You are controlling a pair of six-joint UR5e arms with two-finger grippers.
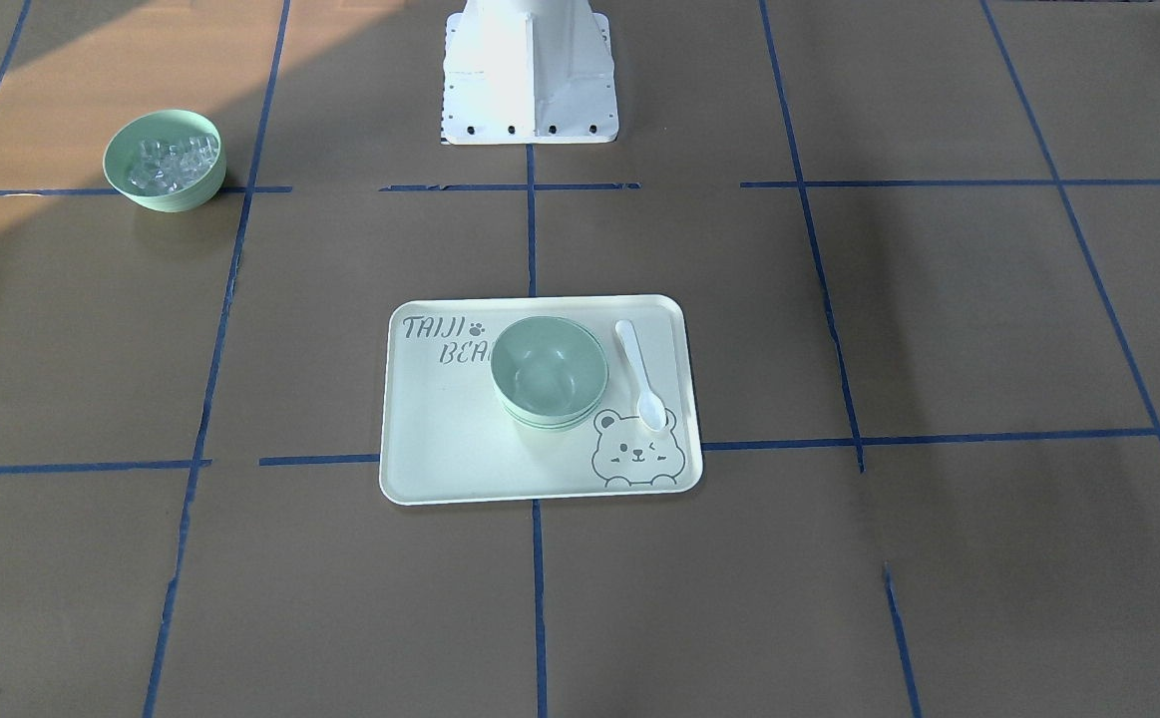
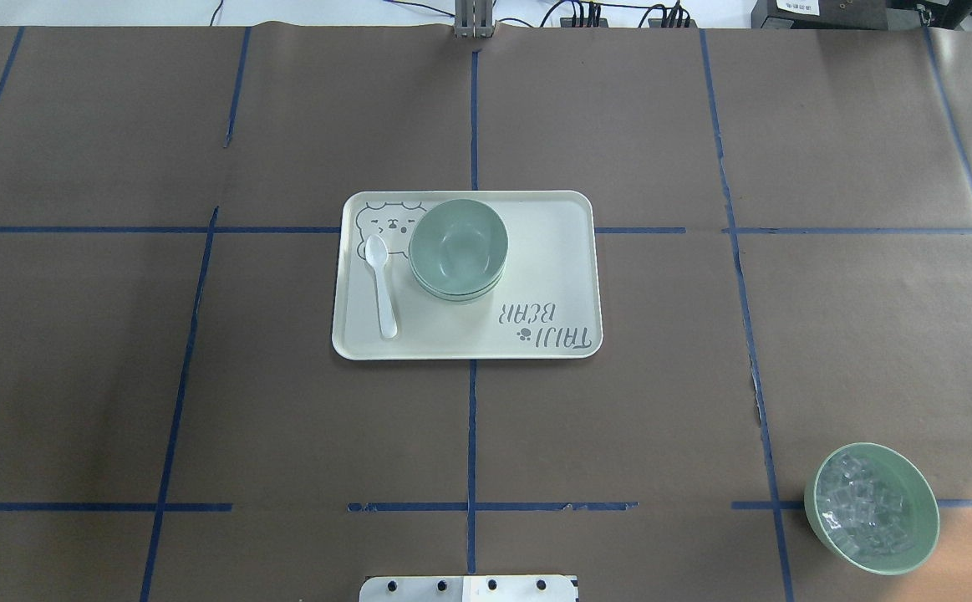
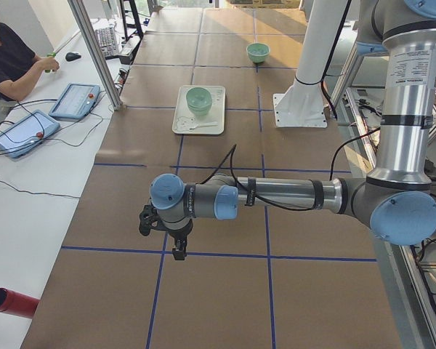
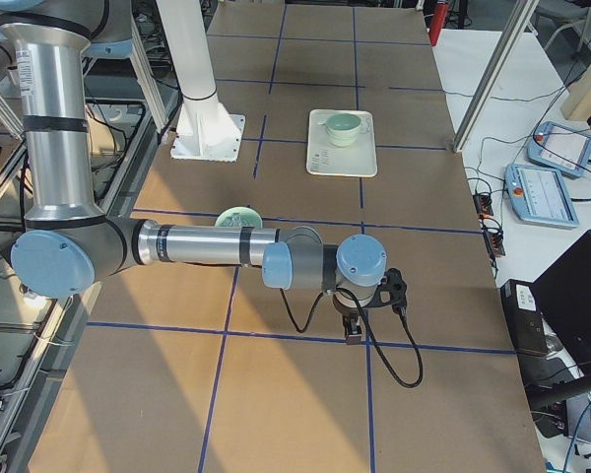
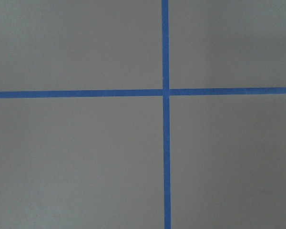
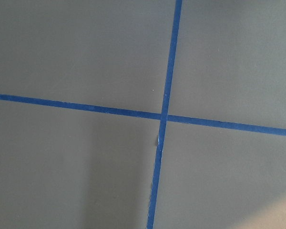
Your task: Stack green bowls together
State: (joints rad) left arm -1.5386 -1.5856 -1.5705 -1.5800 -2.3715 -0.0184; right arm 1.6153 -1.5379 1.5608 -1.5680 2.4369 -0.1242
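The green bowls (image 1: 549, 371) sit nested in one stack on the cream tray (image 1: 440, 449), with layered rims showing at the stack's side. The stack also shows in the overhead view (image 2: 457, 247) and far off in both side views (image 3: 199, 99) (image 4: 343, 126). My left gripper (image 3: 176, 251) hangs over bare brown paper at the table's left end, far from the tray. My right gripper (image 4: 353, 330) hangs over bare paper at the right end. Neither shows in the overhead or front view, so I cannot tell whether they are open or shut. Both wrist views show only paper and blue tape.
A white spoon (image 1: 639, 374) lies on the tray beside the stack. A separate green bowl of clear ice-like cubes (image 2: 872, 507) stands near the robot's right front. The white robot base (image 1: 528, 70) stands mid-edge. An operator and tablets (image 3: 76, 100) are beyond the far edge.
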